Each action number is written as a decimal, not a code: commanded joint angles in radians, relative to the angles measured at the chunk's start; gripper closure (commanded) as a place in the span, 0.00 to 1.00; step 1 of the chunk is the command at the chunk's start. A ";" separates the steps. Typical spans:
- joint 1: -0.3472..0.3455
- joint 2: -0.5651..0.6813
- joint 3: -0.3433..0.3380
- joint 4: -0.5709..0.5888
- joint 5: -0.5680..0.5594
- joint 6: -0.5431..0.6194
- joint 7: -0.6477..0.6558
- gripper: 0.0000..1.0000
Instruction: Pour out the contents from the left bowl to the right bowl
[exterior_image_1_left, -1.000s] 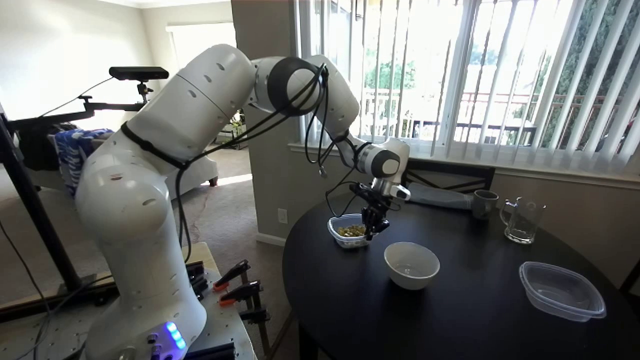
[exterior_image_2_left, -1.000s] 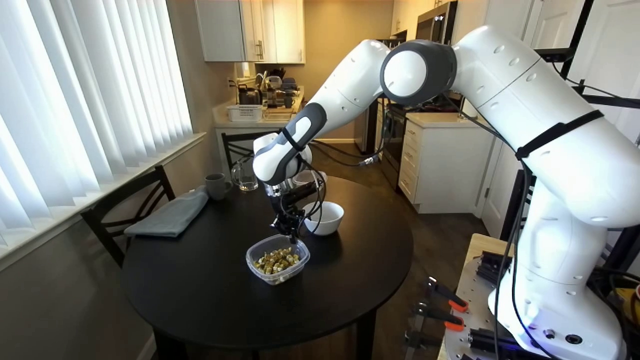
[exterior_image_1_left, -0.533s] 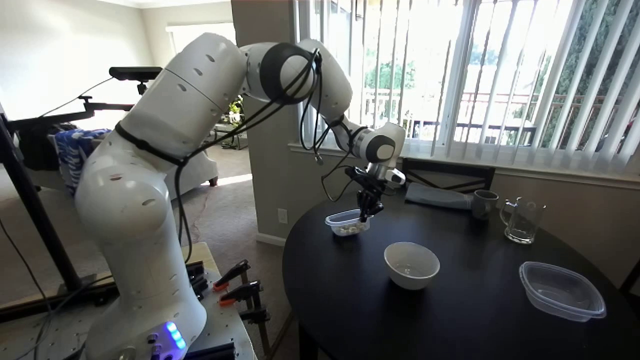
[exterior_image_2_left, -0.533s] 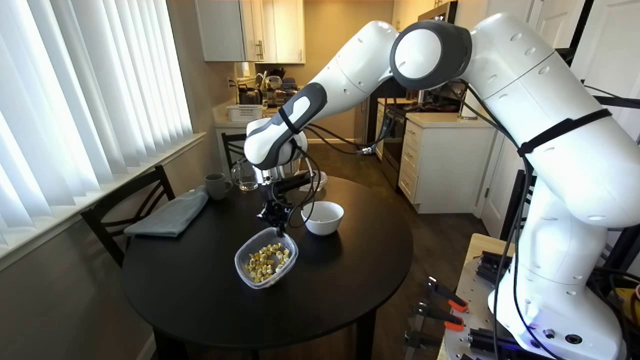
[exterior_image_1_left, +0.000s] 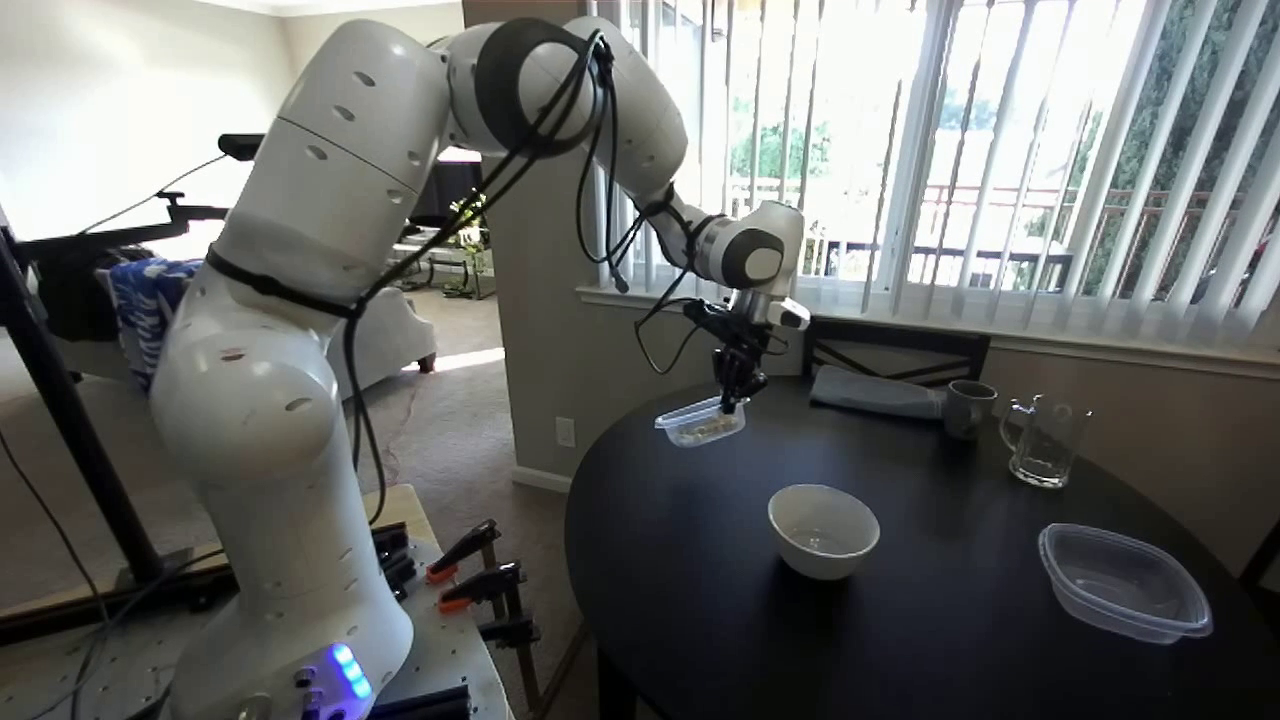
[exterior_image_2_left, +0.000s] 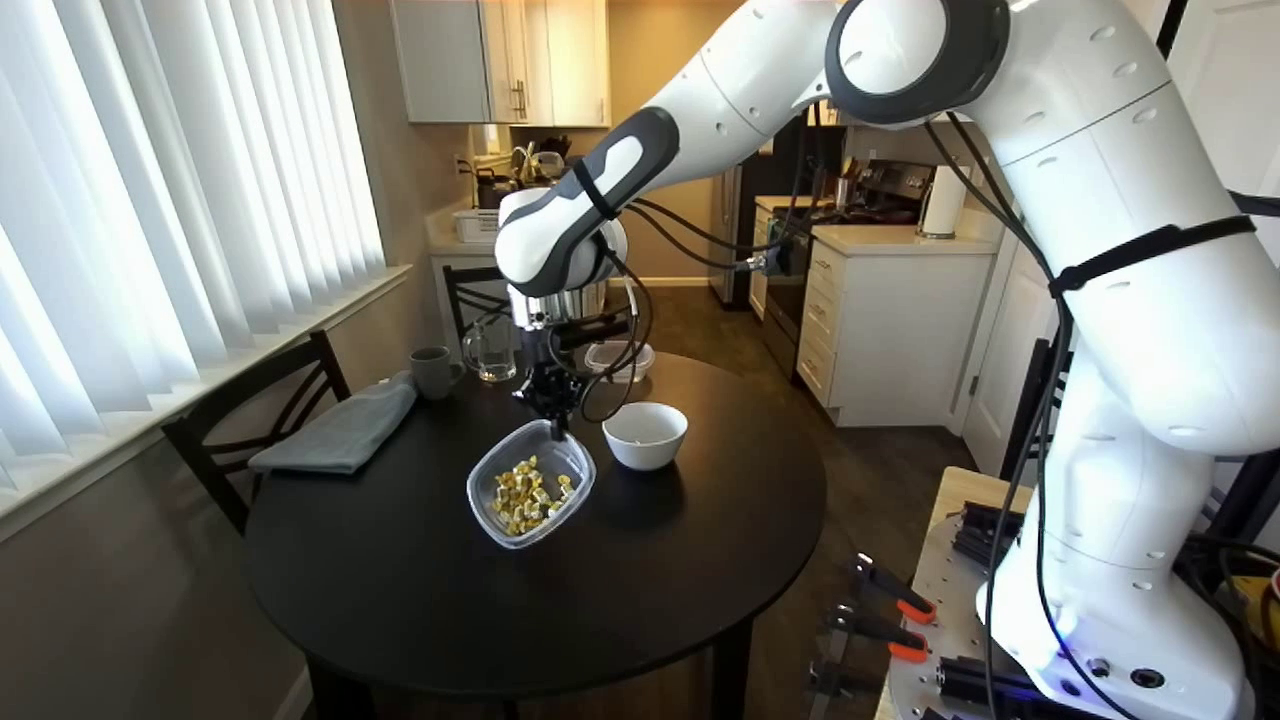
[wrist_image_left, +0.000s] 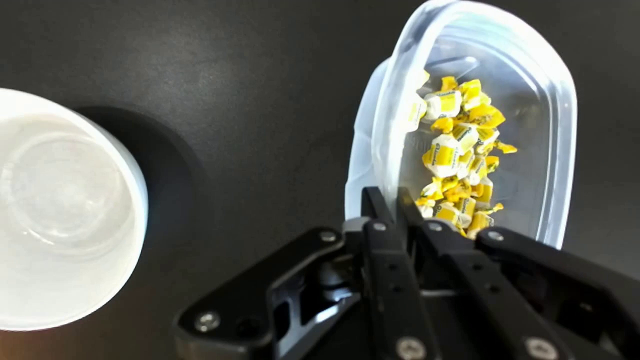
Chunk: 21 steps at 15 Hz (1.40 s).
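The left bowl (exterior_image_1_left: 690, 420) is a translucent bluish container, tilted and raised off the table in both exterior views (exterior_image_2_left: 577, 475). The contents (wrist_image_left: 462, 145) are yellow-and-white wrapped pieces heaped inside it, also visible in an exterior view (exterior_image_2_left: 525, 497). My gripper (wrist_image_left: 390, 200) is shut on the left bowl's rim (wrist_image_left: 562, 150), one finger inside the wall and one outside. In both exterior views the gripper (exterior_image_1_left: 733, 402) points down at the rim (exterior_image_2_left: 557, 428). The right bowl (exterior_image_1_left: 823, 535), opaque white, stands upright on the table beside the held bowl (exterior_image_2_left: 645, 445). In the wrist view its visible inside (wrist_image_left: 65, 185) holds nothing.
A clear rectangular tub (exterior_image_1_left: 1125, 590) sits on the dark round table (exterior_image_1_left: 690, 600). A glass mug (exterior_image_1_left: 1045, 440), a grey mug (exterior_image_1_left: 968, 408) and a folded cloth (exterior_image_1_left: 880, 392) lie along the window side. A chair (exterior_image_2_left: 300, 385) stands by the table's edge.
The gripper has risen with the left bowl, which has lifted off the table and tilted. The contents have shifted within it. The right bowl has not moved.
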 joint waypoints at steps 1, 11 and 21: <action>-0.018 -0.098 -0.005 -0.098 0.062 0.039 0.007 0.98; -0.009 -0.301 -0.110 -0.289 0.024 0.259 0.153 0.98; -0.024 -0.347 -0.229 -0.264 -0.192 0.194 0.311 0.98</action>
